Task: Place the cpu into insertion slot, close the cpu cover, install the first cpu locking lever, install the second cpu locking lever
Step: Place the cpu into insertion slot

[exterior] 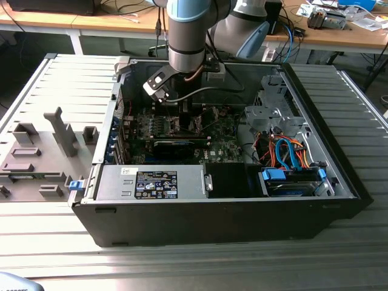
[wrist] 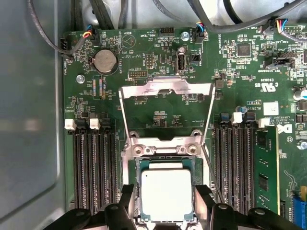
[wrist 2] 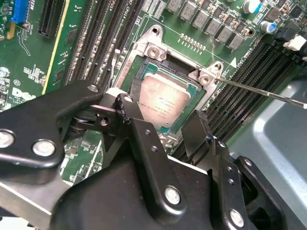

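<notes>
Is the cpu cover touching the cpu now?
Apart. In the first wrist view the cpu cover lies swung open, green board showing through its window, while the cpu sits uncovered in the insertion slot.

The cpu (wrist: pixel 166 194) has a pale silver-grey face with faint darker print, the board (wrist: pixel 158 103) is green, speckled with white lettering and striped by rows of black memory slots (wrist: pixel 93 167), and the cover (wrist: pixel 165 86) and socket (wrist: pixel 163 143) rim are bright silver. The hand (wrist 2: pixel 160 112) is matt black with silver screw heads; the arm (exterior: pixel 188 36) is grey with light blue caps. The case (exterior: pixel 212 224) is black, the ribbed surface (exterior: pixel 182 267) pale grey, the cables (exterior: pixel 285 151) orange and blue, and the drive (exterior: pixel 285 176) looks blue.
</notes>
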`<action>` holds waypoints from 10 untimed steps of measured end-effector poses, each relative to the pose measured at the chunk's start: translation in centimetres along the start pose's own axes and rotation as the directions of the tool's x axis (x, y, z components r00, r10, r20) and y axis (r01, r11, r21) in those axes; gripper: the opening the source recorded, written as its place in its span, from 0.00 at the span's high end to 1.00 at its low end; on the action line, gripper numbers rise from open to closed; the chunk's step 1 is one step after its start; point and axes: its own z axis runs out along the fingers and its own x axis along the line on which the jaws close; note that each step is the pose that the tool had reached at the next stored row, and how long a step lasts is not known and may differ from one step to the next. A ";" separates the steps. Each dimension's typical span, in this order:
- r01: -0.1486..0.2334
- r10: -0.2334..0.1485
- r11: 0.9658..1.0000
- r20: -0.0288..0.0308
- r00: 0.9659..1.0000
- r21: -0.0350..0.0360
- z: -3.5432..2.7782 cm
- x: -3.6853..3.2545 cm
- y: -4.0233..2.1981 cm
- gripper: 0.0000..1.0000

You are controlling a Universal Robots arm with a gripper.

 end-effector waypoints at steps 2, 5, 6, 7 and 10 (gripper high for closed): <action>0.000 0.000 1.000 -0.001 1.000 0.000 -0.13 0.00 0.00 0.39; 0.000 0.000 1.000 -0.006 1.000 0.000 -0.22 0.03 0.00 0.53; 0.000 0.000 1.000 -0.006 1.000 0.000 -0.23 0.03 0.01 0.53; 0.000 0.000 1.000 -0.006 1.000 0.000 -0.25 0.03 0.01 0.59; 0.000 0.000 1.000 -0.006 1.000 0.000 -0.27 0.02 0.01 0.65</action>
